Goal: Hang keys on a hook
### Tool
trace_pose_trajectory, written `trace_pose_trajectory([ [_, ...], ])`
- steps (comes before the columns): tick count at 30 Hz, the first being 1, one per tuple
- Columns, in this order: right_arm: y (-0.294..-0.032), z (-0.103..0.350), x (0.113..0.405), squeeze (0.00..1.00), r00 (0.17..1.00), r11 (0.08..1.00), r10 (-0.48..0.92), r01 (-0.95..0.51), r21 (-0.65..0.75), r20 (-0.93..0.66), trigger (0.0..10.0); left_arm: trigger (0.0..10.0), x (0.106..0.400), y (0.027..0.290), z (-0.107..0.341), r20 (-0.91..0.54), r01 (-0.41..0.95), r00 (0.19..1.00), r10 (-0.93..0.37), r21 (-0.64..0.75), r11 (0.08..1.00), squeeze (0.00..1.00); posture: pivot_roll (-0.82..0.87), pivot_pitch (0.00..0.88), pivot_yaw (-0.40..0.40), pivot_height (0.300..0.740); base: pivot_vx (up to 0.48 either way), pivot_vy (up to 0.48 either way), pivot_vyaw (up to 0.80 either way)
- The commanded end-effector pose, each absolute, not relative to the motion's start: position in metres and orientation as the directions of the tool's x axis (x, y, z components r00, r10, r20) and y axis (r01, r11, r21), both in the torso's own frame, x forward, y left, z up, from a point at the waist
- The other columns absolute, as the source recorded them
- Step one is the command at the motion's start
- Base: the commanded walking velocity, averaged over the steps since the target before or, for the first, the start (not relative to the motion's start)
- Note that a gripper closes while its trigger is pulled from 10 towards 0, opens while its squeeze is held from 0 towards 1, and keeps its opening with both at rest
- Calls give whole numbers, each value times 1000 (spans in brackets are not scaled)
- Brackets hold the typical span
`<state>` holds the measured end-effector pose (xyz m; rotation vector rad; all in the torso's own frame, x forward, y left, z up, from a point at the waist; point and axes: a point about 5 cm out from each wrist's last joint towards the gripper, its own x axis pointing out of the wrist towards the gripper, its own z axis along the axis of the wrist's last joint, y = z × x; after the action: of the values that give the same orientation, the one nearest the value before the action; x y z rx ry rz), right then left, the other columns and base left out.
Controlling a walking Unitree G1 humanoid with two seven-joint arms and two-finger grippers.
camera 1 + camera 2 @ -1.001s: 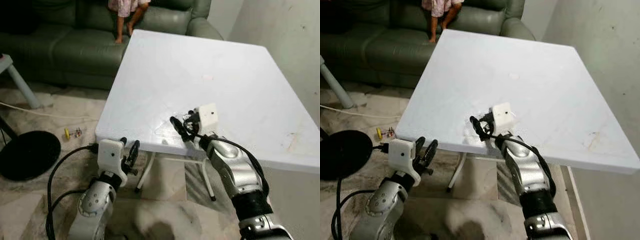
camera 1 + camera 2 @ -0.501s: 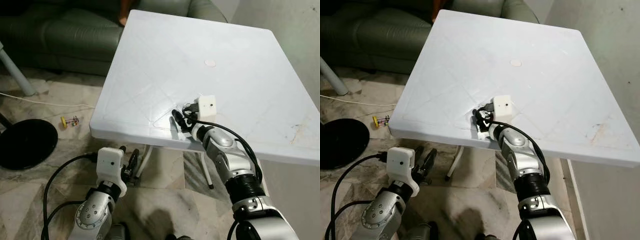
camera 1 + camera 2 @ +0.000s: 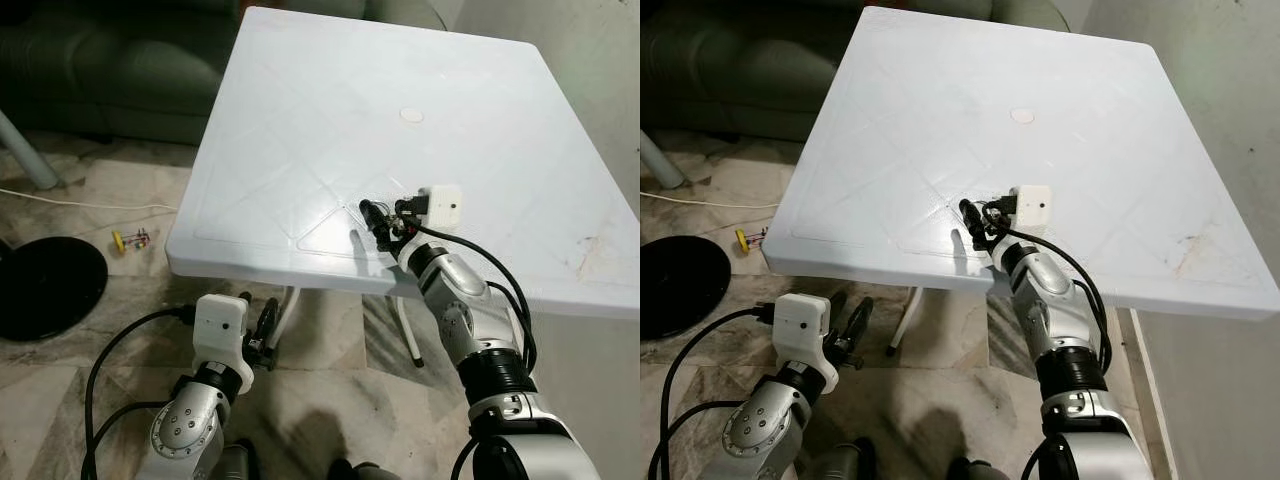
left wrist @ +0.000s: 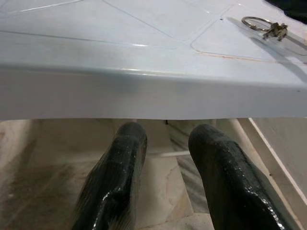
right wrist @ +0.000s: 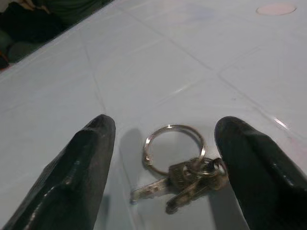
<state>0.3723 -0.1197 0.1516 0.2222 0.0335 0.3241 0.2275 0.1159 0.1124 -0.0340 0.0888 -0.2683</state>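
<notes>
A small bunch of keys (image 5: 192, 176) on a silver ring lies flat on the white table (image 3: 300, 120), near its front edge. My right gripper (image 5: 166, 127) is open just above the tabletop. One black finger (image 5: 86, 163) stands on each side of the keys, and neither touches them. From the head, the right gripper (image 3: 378, 222) reaches in over the front edge. My left gripper (image 4: 165, 143) is open and empty, held low below the table's front edge (image 4: 144, 91). The keys (image 4: 266, 26) show far off in that view.
A green sofa (image 3: 110, 60) stands behind the table on the left. A black round base (image 3: 45, 285), a white cable (image 3: 90, 205) and a small yellow object (image 3: 130, 240) lie on the marble floor. A pale wall (image 3: 590, 70) runs along the right. A pink disc (image 3: 411, 115) sits on the table.
The camera has tilted down and shifted. My right gripper has moved a little farther in over the table, toward the keys. The left arm stays low by the table edge.
</notes>
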Motion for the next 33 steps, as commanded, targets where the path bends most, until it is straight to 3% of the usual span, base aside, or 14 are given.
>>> trace_pose_trajectory([
  [1, -124, 141, 374, 0, 953, 945, 289, -269, 188, -87, 10000, 10000, 226, 113, 112, -94, 270, 957, -274, -44, 962, 0, 243, 214, -124, 736, 0, 0, 0],
  [8, -121, 134, 372, 0, 944, 953, 299, -291, 80, -137, 10000, 10000, 226, 113, 112, -95, 269, 958, -272, -40, 962, 0, 241, 216, -124, 736, 0, 0, 0],
  [9, -121, 133, 372, 0, 945, 956, 293, -285, 77, -145, 8902, 10000, 226, 114, 112, -96, 269, 958, -271, -40, 962, 0, 239, 217, -124, 736, 0, 0, 0],
  [10, -121, 131, 371, 0, 941, 954, 299, -288, 87, -158, 4588, 10000, 226, 114, 112, -96, 268, 958, -271, -40, 963, 0, 239, 217, -124, 736, 0, 0, 0],
  [12, -121, 130, 371, 0, 939, 953, 300, -286, 100, -167, 824, 10000, 226, 113, 112, -96, 267, 958, -269, -40, 963, 0, 238, 218, -124, 736, 0, 0, 0],
  [13, -121, 130, 371, 0, 940, 953, 298, -284, 101, -168, 824, 10000, 226, 113, 112, -97, 267, 958, -269, -39, 963, 0, 238, 218, -124, 736, 0, 0, 0],
  [14, -121, 130, 371, 0, 940, 954, 297, -284, 98, -167, 0, 10000, 226, 113, 112, -96, 267, 958, -270, -39, 963, 0, 238, 218, -124, 736, 0, 0, 0],
  [33, -123, 133, 372, 0, 948, 957, 285, -273, 101, -141, 0, 10000, 229, 113, 112, -93, 265, 960, -266, -25, 964, 0, 236, 210, -123, 736, 0, 0, 0],
])
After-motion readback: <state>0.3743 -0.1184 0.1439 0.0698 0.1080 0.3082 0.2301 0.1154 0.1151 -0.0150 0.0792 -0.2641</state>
